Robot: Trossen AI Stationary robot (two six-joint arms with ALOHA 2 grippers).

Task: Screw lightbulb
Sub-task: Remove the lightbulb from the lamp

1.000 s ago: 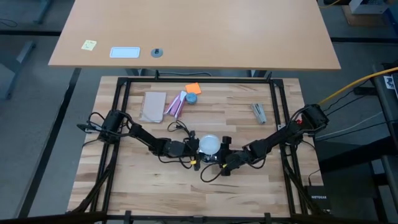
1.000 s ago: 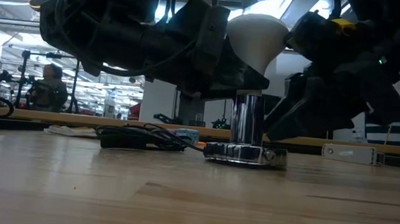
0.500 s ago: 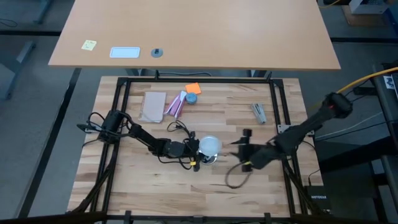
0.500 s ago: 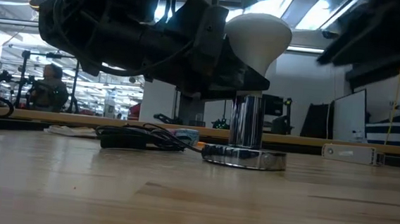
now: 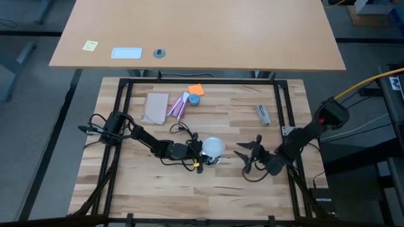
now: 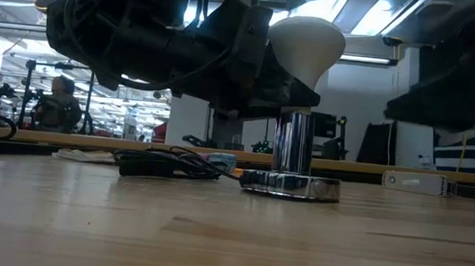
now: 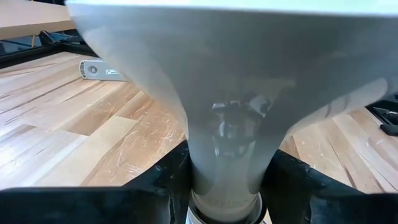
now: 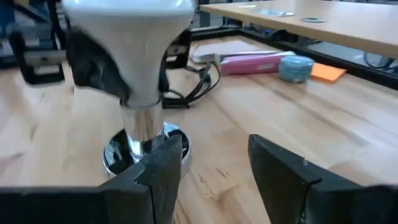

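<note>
The frosted white lightbulb (image 5: 213, 146) stands upright, globe up, its neck down in the chrome stem of the round silvery socket (image 6: 291, 184), whose disc base lies on the table. My left gripper (image 5: 203, 153) is shut on the bulb; the bulb fills the left wrist view (image 7: 230, 93). My right gripper (image 5: 245, 161) is open and empty, to the right of the socket and apart from it. In the right wrist view the bulb (image 8: 134, 37) and the socket (image 8: 144, 146) stand beyond its spread fingers (image 8: 168, 158). My left gripper pinches the bulb's narrow neck (image 7: 202, 174), just above the socket, between its two fingers (image 7: 168, 180). The fingers come level from the table's left side. The bulb stands upright, its lower end in the socket's stem.
The socket's dark cord (image 5: 183, 130) lies coiled just behind the left gripper. A brown pad (image 5: 156, 108), a pink-and-white packet (image 5: 178, 106), a small blue thing (image 5: 194, 99) and an orange note (image 5: 196, 89) lie at the back left. A grey piece (image 5: 263, 114) lies at the back right.
My right gripper has drawn away from the socket toward the table's right edge and now stands apart from it. The bulb, the socket and my left gripper have stayed where they were.
</note>
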